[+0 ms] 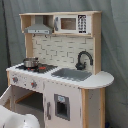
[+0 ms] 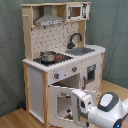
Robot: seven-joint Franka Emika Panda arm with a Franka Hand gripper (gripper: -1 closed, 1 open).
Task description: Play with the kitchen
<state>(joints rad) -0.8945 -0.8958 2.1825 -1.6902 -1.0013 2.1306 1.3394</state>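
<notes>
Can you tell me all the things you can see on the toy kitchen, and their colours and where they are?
kitchen: one, white and light wood, in front of a grey curtain
hood: one, grey, top, above the stove
microwave: one, white, top shelf beside the hood
pot: one, silver, on the stove
faucet: one, black, behind the sink
sink: one, grey, in the counter
knobs: red-centred, under the stove
oven door: one, white, windowed, swung open
robot arm: one, white, at the oven door

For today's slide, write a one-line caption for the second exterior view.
Robot arm at the toy kitchen, its oven door open, a small pot on the stove.
</notes>
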